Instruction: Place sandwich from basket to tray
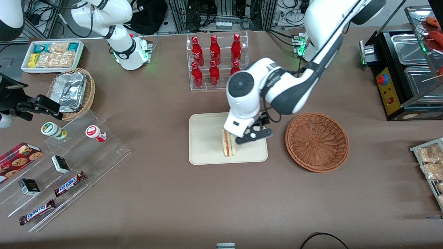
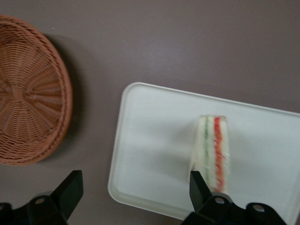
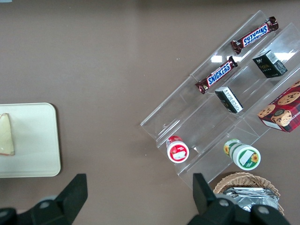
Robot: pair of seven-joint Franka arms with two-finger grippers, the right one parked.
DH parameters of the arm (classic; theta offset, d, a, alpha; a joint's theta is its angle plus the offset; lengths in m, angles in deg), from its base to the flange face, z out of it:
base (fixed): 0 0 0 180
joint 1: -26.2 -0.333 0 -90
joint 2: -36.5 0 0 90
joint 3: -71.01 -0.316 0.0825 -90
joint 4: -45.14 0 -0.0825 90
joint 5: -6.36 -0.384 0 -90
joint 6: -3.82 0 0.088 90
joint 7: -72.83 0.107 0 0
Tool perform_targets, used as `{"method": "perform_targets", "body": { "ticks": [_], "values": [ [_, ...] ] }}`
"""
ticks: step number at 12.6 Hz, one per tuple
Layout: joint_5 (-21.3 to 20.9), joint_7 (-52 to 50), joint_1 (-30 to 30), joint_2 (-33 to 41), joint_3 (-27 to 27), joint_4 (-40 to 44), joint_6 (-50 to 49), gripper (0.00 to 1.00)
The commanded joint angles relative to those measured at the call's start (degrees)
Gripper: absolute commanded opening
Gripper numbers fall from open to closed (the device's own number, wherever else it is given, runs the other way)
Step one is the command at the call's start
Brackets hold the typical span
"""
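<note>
The sandwich [image 1: 228,143] stands on edge on the cream tray [image 1: 206,136], near the tray's edge closest to the front camera, with its red and green filling showing. My left gripper [image 1: 246,136] hangs well above the tray beside the sandwich, open and holding nothing. In the left wrist view the gripper [image 2: 134,182] spans the tray [image 2: 159,136] corner, and one of its fingers [image 2: 197,183] appears right next to the sandwich [image 2: 213,150]. The reddish-brown basket [image 1: 316,141] sits empty beside the tray, toward the working arm's end; its weave [image 2: 28,93] holds nothing. The parked arm's camera also catches the sandwich [image 3: 5,133] on the tray [image 3: 35,140].
A clear rack of red bottles [image 1: 216,62] stands farther from the front camera than the tray. A stepped acrylic display [image 1: 65,166] with snack bars, a tan basket of foil containers [image 1: 72,91] and a white snack bin [image 1: 52,55] lie toward the parked arm's end. A roller grill [image 1: 408,69] stands at the working arm's end.
</note>
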Motion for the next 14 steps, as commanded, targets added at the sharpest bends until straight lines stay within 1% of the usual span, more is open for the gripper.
{"method": "perform_targets", "body": {
  "ticks": [1,2,4,6,10,12,14],
  "values": [
    [0.43,1.04,-4.15,3.11,0.08,-2.7,-2.9,1.0],
    [0.43,1.48,-5.56,4.33,0.08,-3.84,-2.91,1.0],
    [0.51,6.64,-9.16,7.14,0.34,-6.82,-2.56,1.0],
    [1.12,9.9,-11.45,9.25,0.34,-8.67,-2.82,1.0],
    [6.13,23.95,-18.31,16.89,0.25,-15.17,-3.96,1.0],
    [10.6,30.28,-18.58,21.55,-1.75,-18.07,-3.96,1.0],
    [15.17,37.92,-18.06,26.12,-5.71,-21.5,-4.31,1.0]
  ]
}}
